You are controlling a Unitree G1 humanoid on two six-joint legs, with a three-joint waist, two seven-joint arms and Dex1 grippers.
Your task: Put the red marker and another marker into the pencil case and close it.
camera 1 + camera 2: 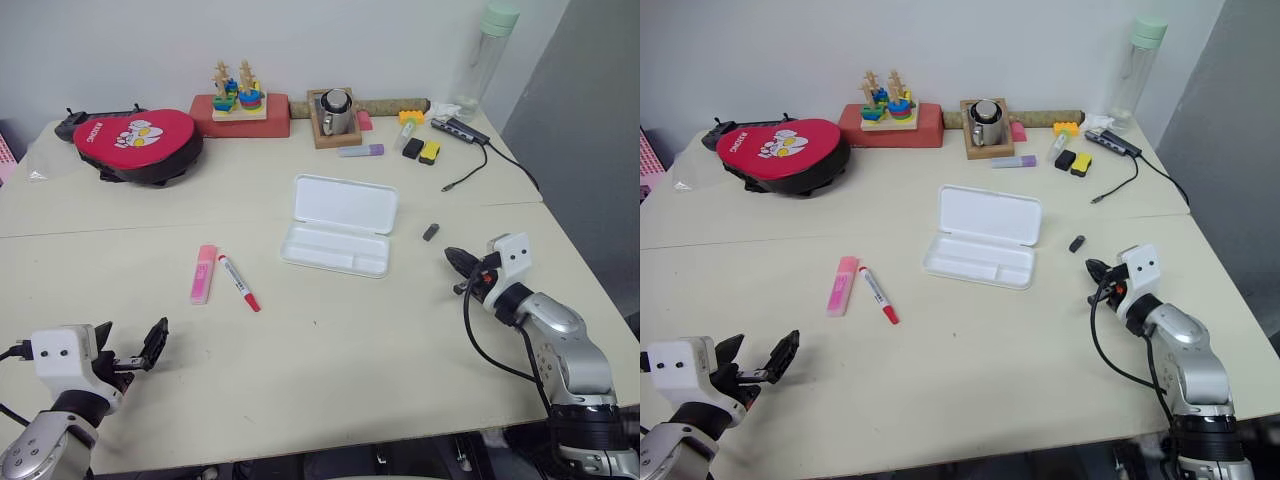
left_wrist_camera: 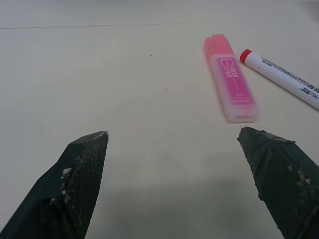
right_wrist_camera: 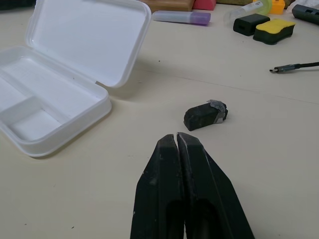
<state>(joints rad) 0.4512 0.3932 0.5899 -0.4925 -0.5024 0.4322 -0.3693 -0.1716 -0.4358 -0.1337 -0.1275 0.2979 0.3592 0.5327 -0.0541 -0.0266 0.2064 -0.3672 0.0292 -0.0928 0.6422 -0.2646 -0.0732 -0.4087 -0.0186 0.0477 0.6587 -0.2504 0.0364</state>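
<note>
The white pencil case (image 1: 340,225) lies open and empty at the table's middle, lid tipped back. To its left lie the pink highlighter (image 1: 204,273) and, beside it, the slim red marker (image 1: 238,282), both flat on the table. My left gripper (image 1: 130,347) hovers open near the front left edge, well short of the highlighter (image 2: 230,85) and the red marker (image 2: 281,78), with nothing between its fingers. My right gripper (image 1: 458,257) is shut and empty, right of the case (image 3: 65,74), its tips just short of a small black block (image 3: 205,114).
Along the back stand a red padded case (image 1: 138,143), a wooden stacking toy (image 1: 238,95), a metal cup in a wooden tray (image 1: 334,113), a purple highlighter (image 1: 361,150), black and yellow blocks (image 1: 421,148), a cable (image 1: 490,160) and a bottle (image 1: 485,55).
</note>
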